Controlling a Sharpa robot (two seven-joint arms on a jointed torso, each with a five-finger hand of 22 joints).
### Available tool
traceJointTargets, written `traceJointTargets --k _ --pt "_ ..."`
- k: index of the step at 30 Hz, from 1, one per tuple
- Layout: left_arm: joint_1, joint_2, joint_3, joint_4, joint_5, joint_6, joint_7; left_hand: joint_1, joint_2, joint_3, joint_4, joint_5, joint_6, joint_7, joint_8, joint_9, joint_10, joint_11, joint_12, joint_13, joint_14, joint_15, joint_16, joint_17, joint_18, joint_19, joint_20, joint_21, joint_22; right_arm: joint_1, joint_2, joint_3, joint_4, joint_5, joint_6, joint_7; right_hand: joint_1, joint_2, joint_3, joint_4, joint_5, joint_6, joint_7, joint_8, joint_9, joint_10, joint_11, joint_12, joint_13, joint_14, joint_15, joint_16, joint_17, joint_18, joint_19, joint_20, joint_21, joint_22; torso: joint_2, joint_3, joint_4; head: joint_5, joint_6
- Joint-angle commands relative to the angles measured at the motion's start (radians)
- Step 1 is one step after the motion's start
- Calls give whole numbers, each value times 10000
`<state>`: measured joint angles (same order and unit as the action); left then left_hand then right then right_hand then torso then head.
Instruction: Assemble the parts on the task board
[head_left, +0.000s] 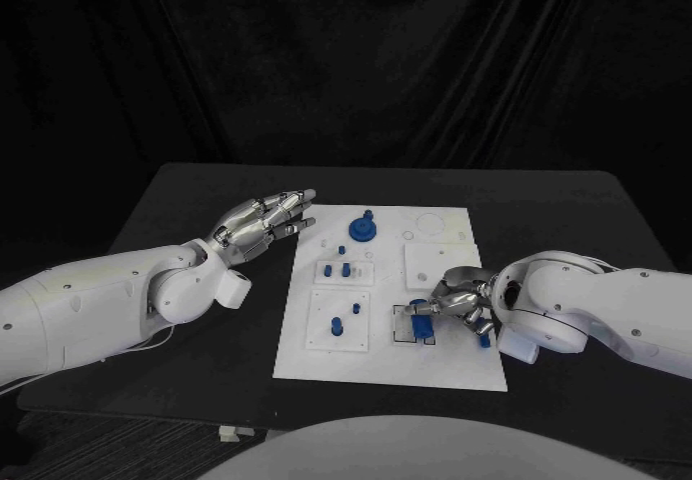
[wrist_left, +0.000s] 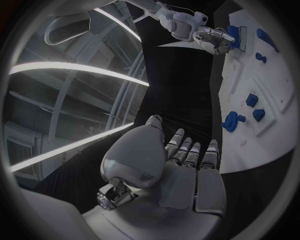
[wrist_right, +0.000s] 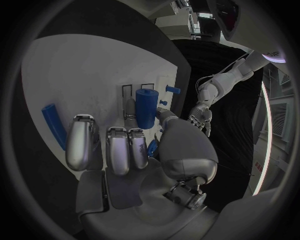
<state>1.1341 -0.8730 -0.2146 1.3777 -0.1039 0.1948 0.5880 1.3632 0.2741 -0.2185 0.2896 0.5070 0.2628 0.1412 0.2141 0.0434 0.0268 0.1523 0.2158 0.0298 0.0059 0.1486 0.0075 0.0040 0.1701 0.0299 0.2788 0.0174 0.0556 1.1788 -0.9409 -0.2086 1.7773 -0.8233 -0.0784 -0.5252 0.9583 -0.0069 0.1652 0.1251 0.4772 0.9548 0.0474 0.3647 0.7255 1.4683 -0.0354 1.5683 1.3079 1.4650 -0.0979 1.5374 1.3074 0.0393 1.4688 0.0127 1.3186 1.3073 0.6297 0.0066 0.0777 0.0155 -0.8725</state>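
Note:
The white task board (head_left: 447, 365) lies in the middle of the black table. My right hand (head_left: 459, 298) reaches over its near right part and pinches a blue cylinder (head_left: 421, 326) on its side over a slotted fixture. The right wrist view shows the thumb and a finger on either side of that cylinder (wrist_right: 145, 107), and a blue bar (wrist_right: 53, 125) lying flat on the board beside the fingers. My left hand (head_left: 267, 226) hovers by the board's far left corner, fingers stretched out and holding nothing (wrist_left: 181, 170). A round blue knobbed part (head_left: 364, 228) sits at the board's far edge.
Small blue pegs (head_left: 338, 269) stand in the left column of the board, with another peg (head_left: 336, 325) nearer me. The left wrist view shows the knobbed part (wrist_left: 231, 121) and two pegs (wrist_left: 255, 107) on the board. Bare black table surrounds the board.

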Motion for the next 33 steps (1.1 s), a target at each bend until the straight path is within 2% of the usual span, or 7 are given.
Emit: traceJointTargets --k 1,4,8,12,22,25,33 --pt "-24 17 8 8 -10 210 131 38 36 20 17 -75 30 148 -11 13 6 75 38 8 -19 71 57 7 104 -21 73 56 -1 -36 33 4 -24 -323 44 -314 -101 9 252 -171 -194 -86 -10 -37 -6 1025 74 25 2629 910 85 -42 1864 175 87 81 3 1871 0 -1 2 30 -2" --pt "-26 14 8 12 -10 234 133 31 40 19 19 -93 29 150 -13 12 6 79 39 7 -19 74 57 7 103 -23 74 55 -4 -44 62 4 -20 -334 114 -335 -138 12 189 -99 -428 -118 4 -46 -21 1025 86 25 2629 910 93 -44 1856 175 93 89 -1 1870 0 0 5 30 -2" --pt "-31 23 8 -7 -10 261 130 22 44 16 21 -109 26 152 -18 11 6 84 38 7 -19 77 56 6 102 -23 74 55 -6 -57 104 4 29 -343 262 -356 -208 5 -2 60 -1102 -191 39 -73 -68 1025 119 25 2629 905 121 -59 1812 172 110 114 6 1873 1 0 2 31 -2" --pt "-37 44 8 -14 -10 267 127 17 46 15 22 -117 36 156 -11 13 6 85 38 6 -21 79 53 5 102 -27 73 52 -12 -72 142 4 78 -346 385 -375 -277 -12 -185 184 -1562 -219 52 -70 -95 1025 132 25 2629 904 133 -59 1799 172 118 126 1 1874 0 0 0 32 -2" --pt "-55 31 8 154 -10 299 84 10 51 15 21 -123 36 174 -14 13 1 78 24 4 -22 77 49 4 99 -35 72 45 -29 -85 231 4 -13 -348 579 -466 -337 -30 -555 371 -2451 -348 86 -64 -126 1025 163 25 2629 898 158 -64 1761 173 126 148 -16 1873 -2 0 6 80 -2" --pt "-58 22 8 135 -10 295 75 10 51 15 21 -123 36 174 -14 13 1 78 24 4 -22 77 49 4 99 -35 72 45 -29 -87 260 4 -25 -348 641 -481 -325 -47 -719 414 -2817 -410 103 -54 -132 1025 181 25 2629 896 172 -66 1748 177 122 161 -40 1868 1 2 0 65 -2" --pt "-62 14 8 76 -10 282 71 3 52 13 19 -127 55 188 -2 16 0 77 31 4 -21 79 56 6 98 -38 70 44 -32 -89 302 4 -49 -348 646 -476 -428 -8 -1051 607 -3441 -469 118 3 -128 1025 194 25 2629 891 185 -69 1722 187 110 176 -100 1854 -3 0 2 83 -2"
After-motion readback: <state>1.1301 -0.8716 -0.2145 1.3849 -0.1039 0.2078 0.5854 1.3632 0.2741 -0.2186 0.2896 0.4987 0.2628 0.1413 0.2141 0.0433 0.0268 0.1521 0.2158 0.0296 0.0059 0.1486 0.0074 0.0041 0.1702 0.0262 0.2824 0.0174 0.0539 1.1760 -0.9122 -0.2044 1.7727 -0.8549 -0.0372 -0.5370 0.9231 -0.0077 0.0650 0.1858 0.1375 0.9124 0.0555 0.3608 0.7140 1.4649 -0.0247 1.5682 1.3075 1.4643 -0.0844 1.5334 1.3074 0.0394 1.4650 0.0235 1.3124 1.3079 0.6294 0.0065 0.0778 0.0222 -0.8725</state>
